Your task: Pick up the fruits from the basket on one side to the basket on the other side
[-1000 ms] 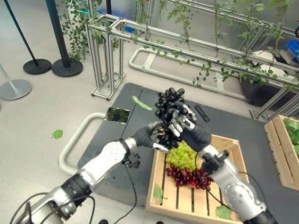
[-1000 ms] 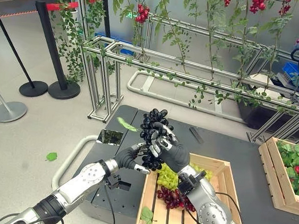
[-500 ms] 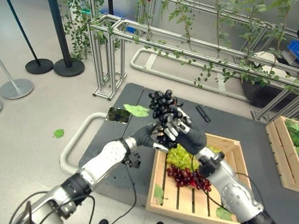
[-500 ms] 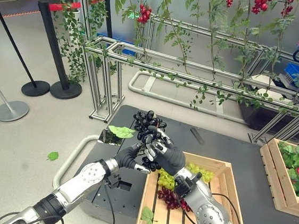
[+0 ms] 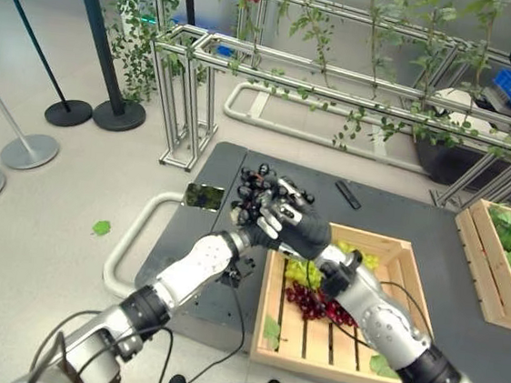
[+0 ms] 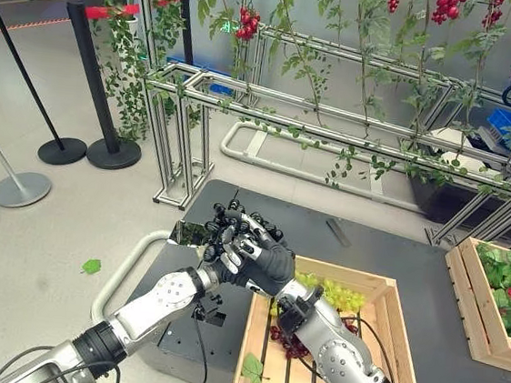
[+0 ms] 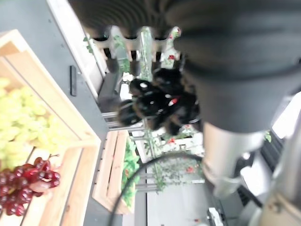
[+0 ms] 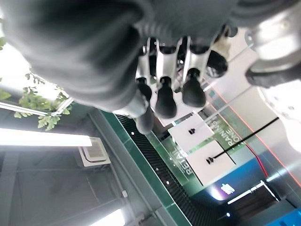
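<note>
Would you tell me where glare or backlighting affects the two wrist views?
Right wrist view: the right hand is backlit, dark against bright ceiling lights. Left wrist view: daylight washes out the far edge, yet highlights pick out the dark grapes.

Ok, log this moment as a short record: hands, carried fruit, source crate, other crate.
left hand: under the black grapes, fingers hidden
right hand: fingers curled over the black grapes
black grapes: held above the dark platform, left of the wooden crate
wooden crate: holds green grapes and red grapes
second crate: right, leafy contents
</note>
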{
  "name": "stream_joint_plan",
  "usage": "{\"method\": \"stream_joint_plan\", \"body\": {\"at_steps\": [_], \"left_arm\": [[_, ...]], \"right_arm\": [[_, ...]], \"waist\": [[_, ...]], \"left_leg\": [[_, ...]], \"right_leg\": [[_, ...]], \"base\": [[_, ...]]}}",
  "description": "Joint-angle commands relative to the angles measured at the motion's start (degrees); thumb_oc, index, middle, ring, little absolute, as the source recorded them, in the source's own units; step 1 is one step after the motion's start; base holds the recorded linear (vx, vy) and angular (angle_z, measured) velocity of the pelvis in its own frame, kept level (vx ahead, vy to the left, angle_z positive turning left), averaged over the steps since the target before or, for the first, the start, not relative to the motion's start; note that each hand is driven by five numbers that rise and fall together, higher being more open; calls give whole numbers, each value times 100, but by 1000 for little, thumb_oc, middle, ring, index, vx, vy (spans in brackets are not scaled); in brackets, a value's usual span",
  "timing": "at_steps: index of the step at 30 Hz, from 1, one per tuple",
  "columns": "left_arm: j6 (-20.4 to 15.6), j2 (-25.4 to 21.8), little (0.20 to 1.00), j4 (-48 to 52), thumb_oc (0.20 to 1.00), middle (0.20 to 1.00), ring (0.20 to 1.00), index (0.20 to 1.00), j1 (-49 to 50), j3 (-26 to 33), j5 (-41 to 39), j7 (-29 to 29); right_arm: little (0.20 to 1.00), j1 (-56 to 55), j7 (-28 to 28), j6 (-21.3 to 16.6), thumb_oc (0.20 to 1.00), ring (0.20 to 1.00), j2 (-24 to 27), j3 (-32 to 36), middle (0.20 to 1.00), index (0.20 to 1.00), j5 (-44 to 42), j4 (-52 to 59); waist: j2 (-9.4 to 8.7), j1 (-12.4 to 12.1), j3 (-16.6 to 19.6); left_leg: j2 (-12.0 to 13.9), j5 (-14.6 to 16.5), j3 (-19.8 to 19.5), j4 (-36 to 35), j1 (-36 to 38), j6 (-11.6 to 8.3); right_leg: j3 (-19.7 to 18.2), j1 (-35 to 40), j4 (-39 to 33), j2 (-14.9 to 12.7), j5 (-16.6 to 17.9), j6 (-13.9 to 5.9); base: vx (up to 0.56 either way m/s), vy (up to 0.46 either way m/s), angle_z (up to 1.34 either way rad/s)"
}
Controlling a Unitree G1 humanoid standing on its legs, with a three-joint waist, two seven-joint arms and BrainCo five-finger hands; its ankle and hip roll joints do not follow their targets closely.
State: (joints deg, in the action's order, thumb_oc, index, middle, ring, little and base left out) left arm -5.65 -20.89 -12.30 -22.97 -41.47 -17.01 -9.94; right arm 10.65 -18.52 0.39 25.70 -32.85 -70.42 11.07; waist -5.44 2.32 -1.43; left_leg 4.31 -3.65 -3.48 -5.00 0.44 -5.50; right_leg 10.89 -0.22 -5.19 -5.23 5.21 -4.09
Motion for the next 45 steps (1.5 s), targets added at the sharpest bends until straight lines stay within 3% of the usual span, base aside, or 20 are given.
{"method": "stream_joint_plan", "body": {"at_steps": [1,27,38,45], "left_arm": [[-395,537,1000,-179,1000,1000,1000,1000,-862,-187,-92,18],[-408,499,1000,-279,1000,1000,1000,1000,-623,-113,-103,121],[-571,811,1000,-247,1000,1000,1000,1000,-137,260,-1593,292],[-654,1010,1000,-312,1000,1000,1000,1000,-165,55,-1676,373]], "right_arm": [[200,430,-90,-222,200,200,-234,-115,200,200,-155,390],[200,270,36,-381,200,200,-199,61,200,200,-175,369],[200,67,87,-566,200,200,-254,196,200,200,-132,373],[200,99,91,-672,200,200,-285,118,200,200,-121,405]], "waist": [[-172,7,145],[-148,20,103],[-149,30,65],[-153,60,38]], "left_leg": [[-35,391,-53,92,95,180],[-15,390,-47,85,94,178],[-12,381,-29,95,63,164],[-18,381,-25,90,53,167]], "right_leg": [[-37,-67,701,-233,-484,-452],[-28,-89,738,-221,-507,-442],[-56,-125,746,-218,-507,-437],[-69,-139,752,-217,-512,-445]], "base": [[0,0,0],[0,0,0],[0,0,0],[0,0,0]]}}
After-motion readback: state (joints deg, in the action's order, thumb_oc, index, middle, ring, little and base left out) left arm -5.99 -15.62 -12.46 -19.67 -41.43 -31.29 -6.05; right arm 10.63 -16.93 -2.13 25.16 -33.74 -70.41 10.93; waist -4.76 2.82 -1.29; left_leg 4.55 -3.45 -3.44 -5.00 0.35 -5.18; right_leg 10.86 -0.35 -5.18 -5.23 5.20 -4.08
